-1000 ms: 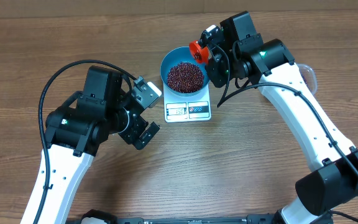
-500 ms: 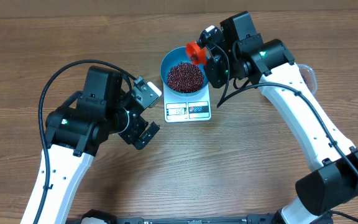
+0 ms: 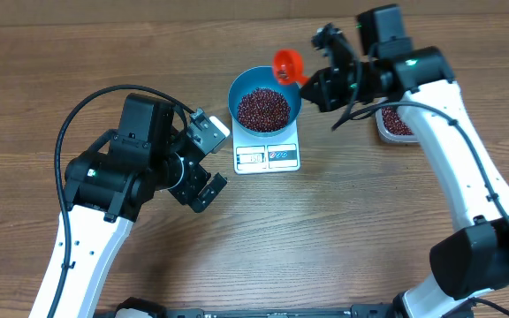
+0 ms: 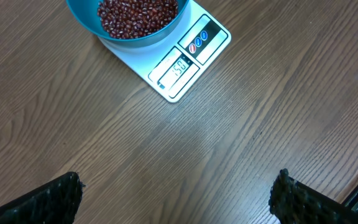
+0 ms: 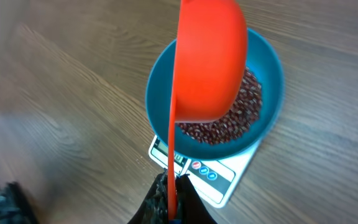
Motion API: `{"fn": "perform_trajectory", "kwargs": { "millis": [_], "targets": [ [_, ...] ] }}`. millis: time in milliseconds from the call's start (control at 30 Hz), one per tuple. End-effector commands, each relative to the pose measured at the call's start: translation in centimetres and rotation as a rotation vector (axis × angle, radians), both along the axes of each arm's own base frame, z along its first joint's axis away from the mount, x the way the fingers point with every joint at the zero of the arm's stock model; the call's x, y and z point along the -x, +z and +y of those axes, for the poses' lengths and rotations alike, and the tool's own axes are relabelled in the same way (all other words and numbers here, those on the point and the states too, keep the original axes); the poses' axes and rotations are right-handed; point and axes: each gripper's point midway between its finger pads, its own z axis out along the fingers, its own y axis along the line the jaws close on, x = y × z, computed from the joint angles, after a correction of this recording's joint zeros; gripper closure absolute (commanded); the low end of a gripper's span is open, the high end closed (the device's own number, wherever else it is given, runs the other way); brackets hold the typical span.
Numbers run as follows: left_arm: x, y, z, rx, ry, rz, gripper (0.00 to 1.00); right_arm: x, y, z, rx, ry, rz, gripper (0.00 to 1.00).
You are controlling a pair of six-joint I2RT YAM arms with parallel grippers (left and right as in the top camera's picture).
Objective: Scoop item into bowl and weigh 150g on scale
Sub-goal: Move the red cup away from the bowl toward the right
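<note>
Brown wood-grain table bears the scale.

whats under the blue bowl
The white scale sits under the blue bowl. Only its front edge shows; the rest of its platform is covered by the bowl.

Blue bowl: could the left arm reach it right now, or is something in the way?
Probably yes. The left gripper is open and empty, with only bare table between it and the bowl on the scale. The right gripper holds an orange scoop over the far rim only.
</note>
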Motion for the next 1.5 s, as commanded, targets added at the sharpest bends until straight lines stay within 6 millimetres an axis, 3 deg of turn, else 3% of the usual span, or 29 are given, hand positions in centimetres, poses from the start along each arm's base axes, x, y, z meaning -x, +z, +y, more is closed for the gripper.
{"fn": "perform_trajectory", "kwargs": {
  "millis": [0,167,367,567,867,1133,1467],
  "targets": [
    [-0.4,0.8,-0.1,0.015,0.008,-0.019,0.00,-0.4,3.3,-3.1,-0.079,-0.068,-0.034,0.96],
    [-0.4,0.8,-0.1,0.015,0.008,-0.019,0.00,-0.5,3.1,-9.7,-0.037,-0.187,-0.018,0.96],
    [-0.4,0.8,-0.1,0.015,0.008,-0.019,0.00,0.4,0.0,-18.6,0.227,-0.394,0.061,0.96],
    [-0.4,0.8,-0.1,0.015,0.008,-0.019,0.00,0.8,-1.3,-23.1,0.471,-0.504,0.075,0.96],
    [-0.4,0.8,-0.1,0.015,0.008,-0.019,0.00,2.8,-3.4,-24.4,0.641,-0.521,0.160,0.96],
    [-0.4,0.8,-0.1,0.015,0.008,-0.019,0.00,3.5,-3.0,-26.5,0.800,-0.626,0.173,0.96],
    [-0.4,0.8,-0.1,0.015,0.008,-0.019,0.00,3.1,-1.7,-24.9,0.983,-0.588,0.094,0.96]
  ]
}}
